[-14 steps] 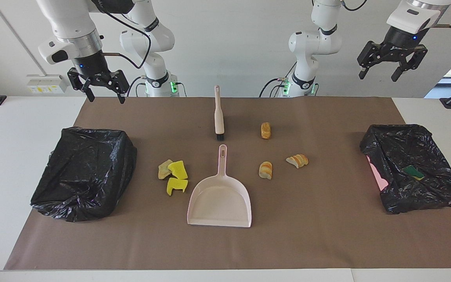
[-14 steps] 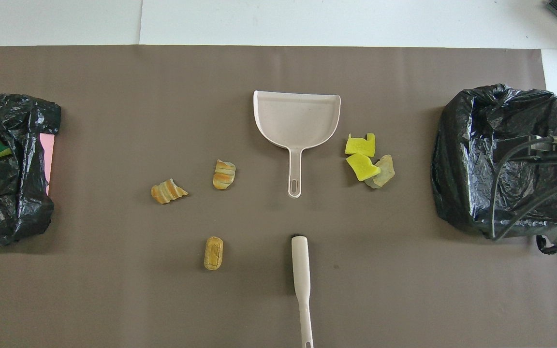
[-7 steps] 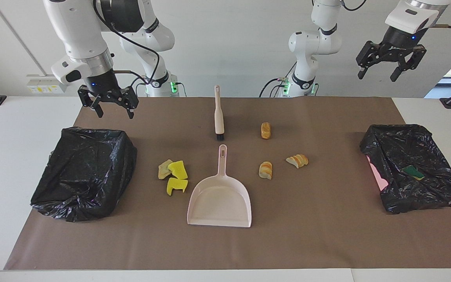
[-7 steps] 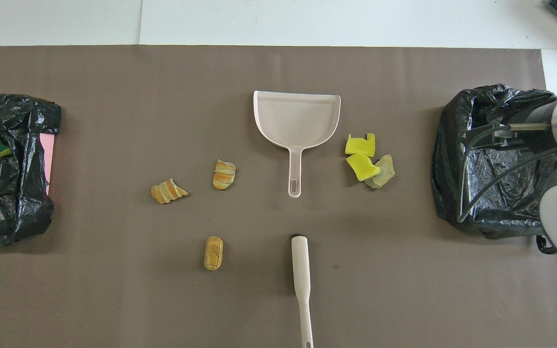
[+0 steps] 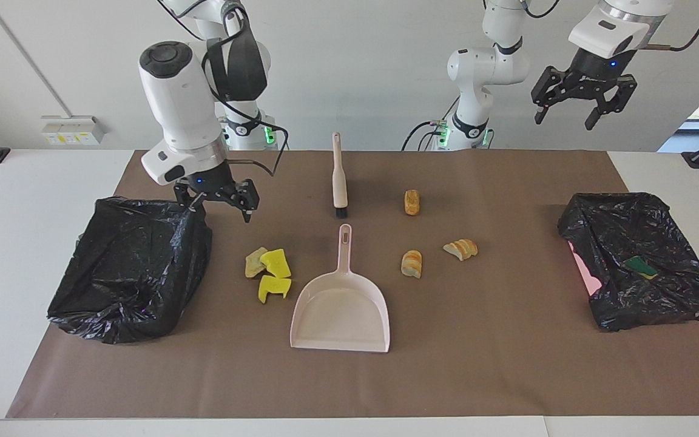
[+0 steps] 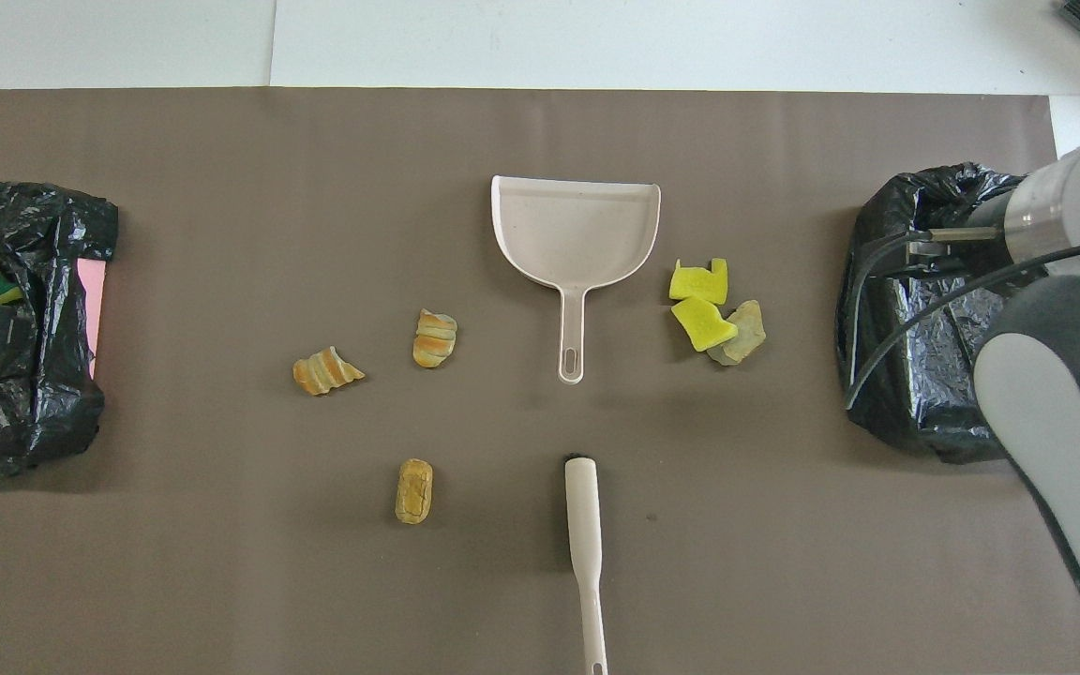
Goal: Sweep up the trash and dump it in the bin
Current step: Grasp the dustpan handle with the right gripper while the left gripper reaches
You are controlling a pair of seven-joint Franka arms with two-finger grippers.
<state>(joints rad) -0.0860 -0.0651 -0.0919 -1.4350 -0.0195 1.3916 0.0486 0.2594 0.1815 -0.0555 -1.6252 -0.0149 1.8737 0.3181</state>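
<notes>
While my right claw (image 5: 220,207) and left claw (image 5: 579,108) hang open, empty, the 6 trash scraps (image 5: 269,272) look light, probably soft; brush handle (image 5: 338,167) first.

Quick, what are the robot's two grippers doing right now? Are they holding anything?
Left gripper: open, holding nothing, up in the air.
Right gripper: open, holding nothing, over the mat beside the black trash bag.

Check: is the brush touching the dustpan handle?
Apart. In the overhead view a strip of bare mat separates the brush head from the tip of the dustpan handle; the facing view shows the same gap.
</notes>
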